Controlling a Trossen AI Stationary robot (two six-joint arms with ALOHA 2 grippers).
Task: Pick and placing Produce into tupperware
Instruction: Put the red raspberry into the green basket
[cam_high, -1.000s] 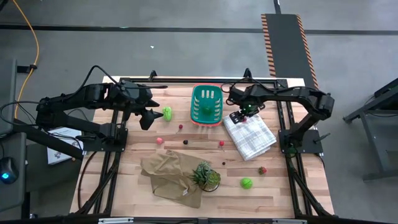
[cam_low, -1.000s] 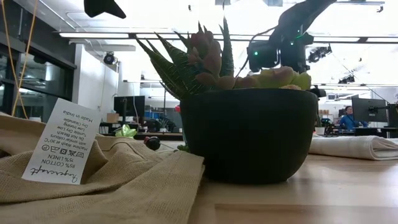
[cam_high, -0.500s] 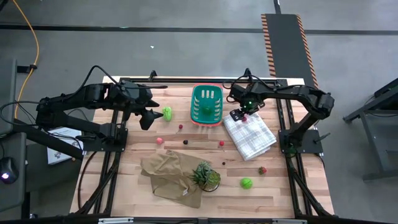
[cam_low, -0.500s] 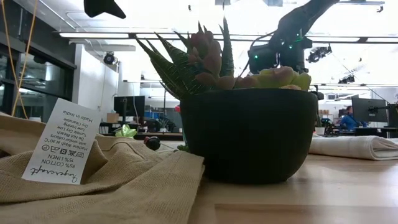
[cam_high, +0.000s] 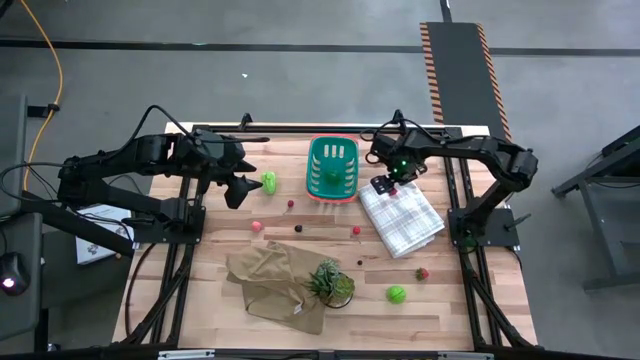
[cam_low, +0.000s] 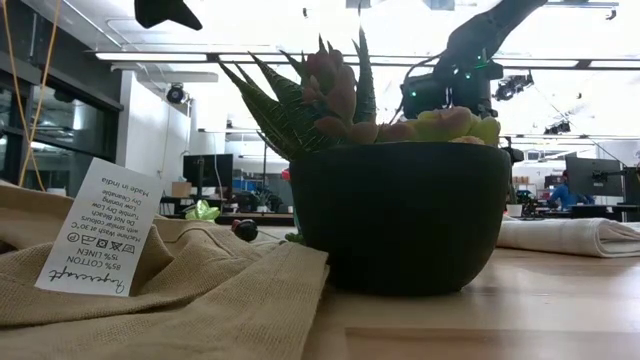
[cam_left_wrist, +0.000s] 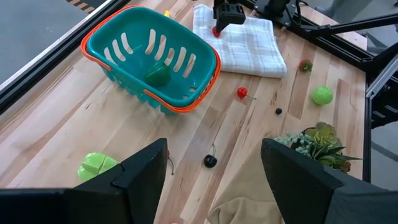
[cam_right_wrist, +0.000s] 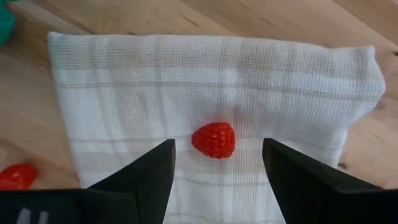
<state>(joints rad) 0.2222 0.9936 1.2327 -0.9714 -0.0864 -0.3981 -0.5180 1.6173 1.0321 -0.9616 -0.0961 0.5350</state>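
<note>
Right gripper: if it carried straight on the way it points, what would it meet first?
The right gripper, open, points at the small red bumpy berry lying on the white checked folded cloth; it would likely meet the berry first, though the distance is unclear.

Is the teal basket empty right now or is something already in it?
Not empty. The teal basket holds one dark green piece on its floor; nothing else shows inside.
</note>
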